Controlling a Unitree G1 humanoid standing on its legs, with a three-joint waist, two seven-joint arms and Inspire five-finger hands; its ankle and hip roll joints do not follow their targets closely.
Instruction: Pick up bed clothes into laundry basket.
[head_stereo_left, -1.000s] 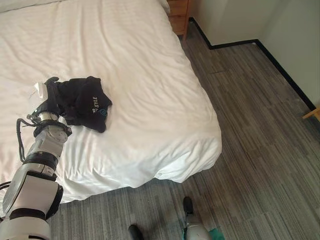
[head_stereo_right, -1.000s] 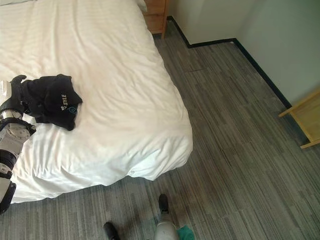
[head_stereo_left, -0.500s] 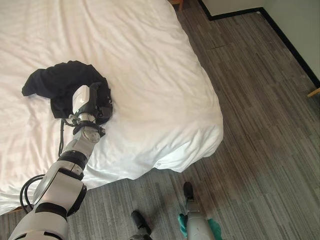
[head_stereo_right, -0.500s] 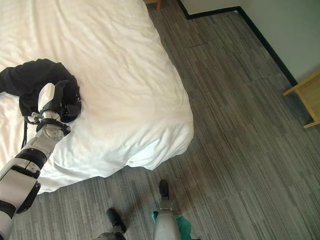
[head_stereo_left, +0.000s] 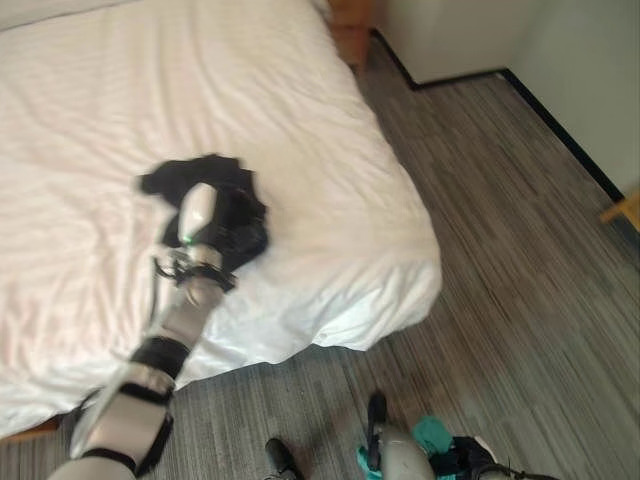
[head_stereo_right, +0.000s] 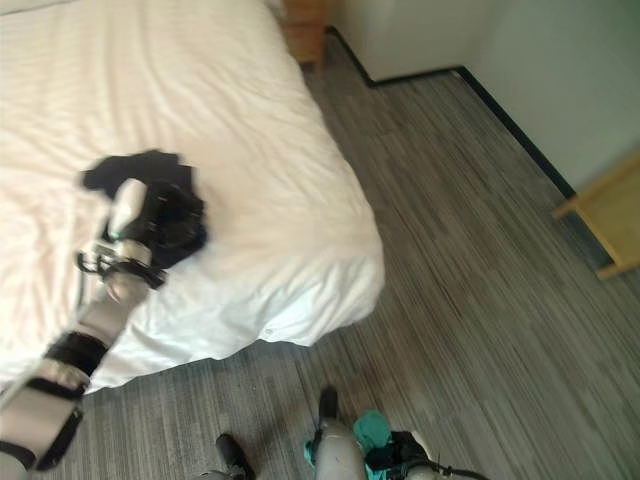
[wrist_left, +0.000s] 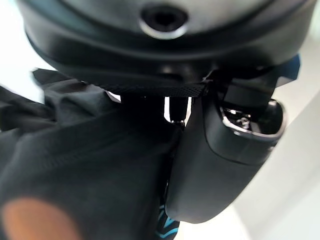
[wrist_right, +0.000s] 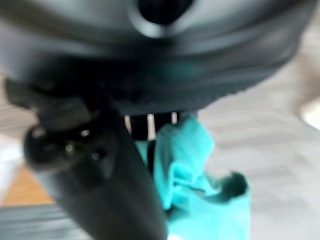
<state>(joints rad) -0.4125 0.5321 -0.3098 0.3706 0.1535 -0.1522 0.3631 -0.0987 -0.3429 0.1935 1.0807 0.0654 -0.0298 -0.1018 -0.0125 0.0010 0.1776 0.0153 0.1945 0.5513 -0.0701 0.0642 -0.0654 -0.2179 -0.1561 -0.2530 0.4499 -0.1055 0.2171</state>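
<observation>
A black garment (head_stereo_left: 222, 196) lies bunched on the white bed (head_stereo_left: 300, 110), near its front right part. My left hand (head_stereo_left: 203, 214) rests on it, fingers curled into the cloth. In the left wrist view the black garment (wrist_left: 75, 165) is pressed under the palm beside the thumb (wrist_left: 225, 150). Low down over the floor, my right hand (head_stereo_left: 468, 456) holds a teal cloth (head_stereo_left: 434, 434). The right wrist view has that teal cloth (wrist_right: 192, 165) hanging from the hand next to the thumb (wrist_right: 90, 170).
The bed's corner (head_stereo_left: 425, 285) overhangs a grey striped floor (head_stereo_left: 520, 300) that stretches off to the right. A wooden nightstand (head_stereo_left: 352, 30) stands by the far wall. A piece of wooden furniture (head_stereo_right: 600, 215) juts in at the right edge.
My left hand closed on the black garment, bunched it up and dragged it a little to the right. The camera shifted, and the teal cloth shows more at the bottom.
</observation>
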